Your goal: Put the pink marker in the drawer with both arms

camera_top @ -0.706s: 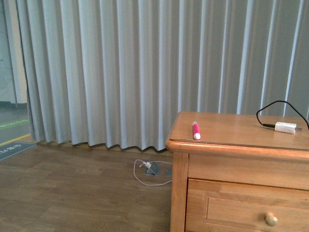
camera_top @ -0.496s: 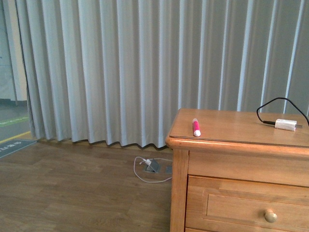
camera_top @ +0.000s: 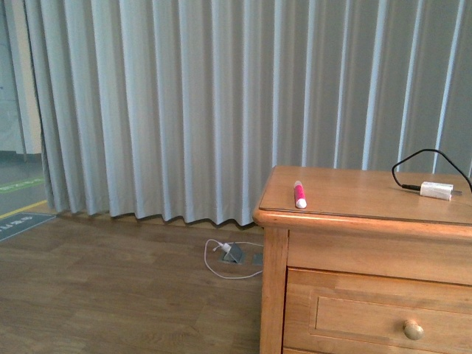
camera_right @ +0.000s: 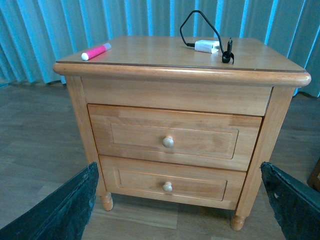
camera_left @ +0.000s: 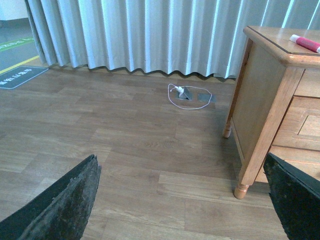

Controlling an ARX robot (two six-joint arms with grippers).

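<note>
**A:** Where is the pink marker (camera_top: pixel 299 195)?

**B:** It lies flat on top of the dresser (camera_top: pixel 346 254), near the front edge and by the left corner as the front view shows it. It is well apart from the white adapter (camera_top: pixel 436 192) and its black cable (camera_top: pixel 413 164).

**A:** And the drawer (camera_right: pixel 135 134)?

**B:** It is the upper of two and sits flush in the dresser front. Nothing touches its round knob (camera_right: pixel 168 142).

**A:** State of the fingers?

**B:** The left fingers (camera_left: pixel 65 205) are spread wide and grasp nothing. They hang over the wooden floor (camera_left: pixel 125 145) beside the dresser. The right fingers (camera_right: pixel 65 210) are likewise released and empty, and they face the dresser front, well clear of the knob.
</note>
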